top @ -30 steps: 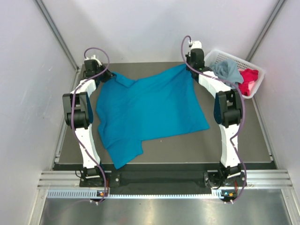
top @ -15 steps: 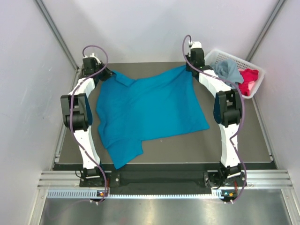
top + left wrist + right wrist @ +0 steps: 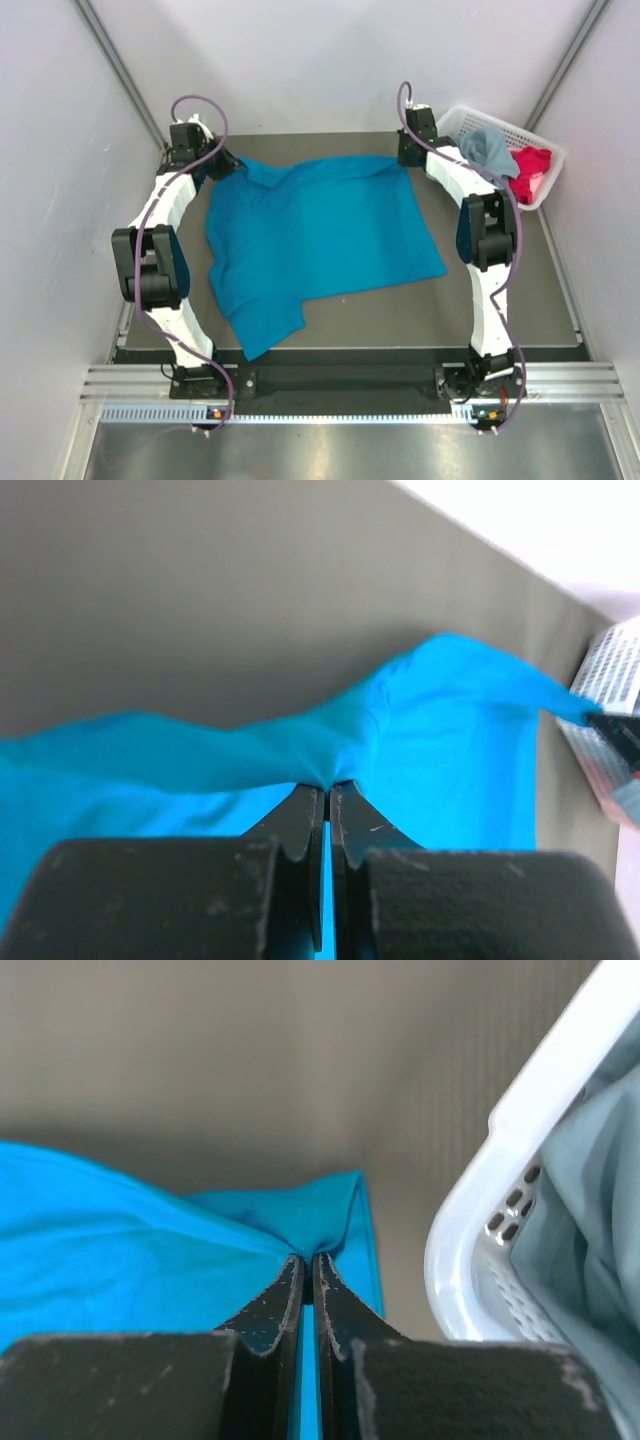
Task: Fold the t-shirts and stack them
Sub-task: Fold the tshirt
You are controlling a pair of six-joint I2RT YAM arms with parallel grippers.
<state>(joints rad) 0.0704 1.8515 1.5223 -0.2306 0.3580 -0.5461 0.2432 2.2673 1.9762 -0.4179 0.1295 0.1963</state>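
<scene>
- Our left gripper (image 3: 328, 788) has its jaws pressed together on the far left corner of the bright teal-blue cloth t-shirt (image 3: 320, 235). Our right gripper (image 3: 306, 1258) is pinched the same way on the far right corner.
- The shirt lies spread on the dark grey table (image 3: 500, 290). Its held edge runs left to right between the claws, and the rest stretches from them toward the arm bases.
- We judge the fold must carry that edge nearward, both arms moving together.
- The dusty grey-blue shirt (image 3: 488, 148) and red-pink shirt (image 3: 530, 163) sit in the white plastic lattice basket (image 3: 500, 1150), just beside the right claw.
</scene>
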